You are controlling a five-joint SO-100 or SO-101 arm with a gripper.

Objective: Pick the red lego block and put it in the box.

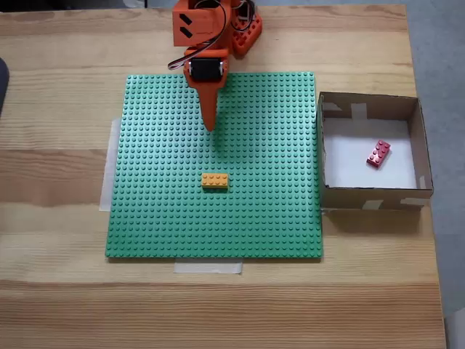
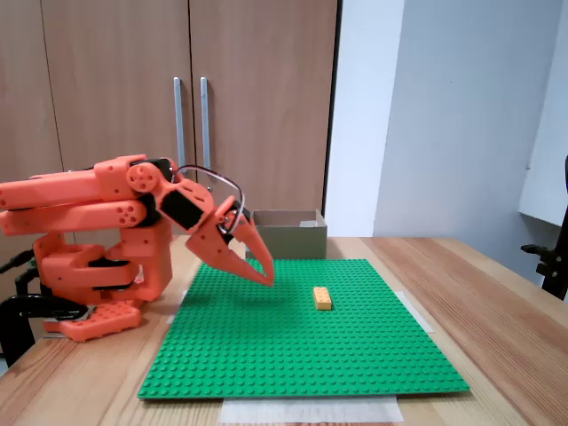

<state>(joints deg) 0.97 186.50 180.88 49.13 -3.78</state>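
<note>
The red brick (image 1: pixel 378 153) lay inside the box (image 1: pixel 419 138), on the white floor toward its right side, slightly askew and clear of the walls. The box sat on the wooden table (image 1: pixel 58 305) just to the right of the green baseplate (image 1: pixel 160 211), its left wall close against the plate's edge. Judged from that, the placing looked done.

In the top-down fixed view the orange arm (image 1: pixel 200 29) reached in from the far edge of the table, and its gripper (image 1: pixel 211 125) pointed down over the far half of the green plate, well apart from the box. The fingers came together into one closed point with nothing between them; in the side-on fixed view the gripper (image 2: pixel 263 277) hung just above the studs, also closed and empty.

An orange-yellow brick (image 1: pixel 214 180) rested on the plate, nearer than the gripper and a little to its right in the top-down view.

Little remained to go wrong with the red brick itself. The risks I judged were a low sweep of the closed tip dragging across the studs, or knocking the orange-yellow brick loose, because the tip hung so close to the plate. A swing toward the right could also nudge the light cardboard box and shift the brick inside.
</note>
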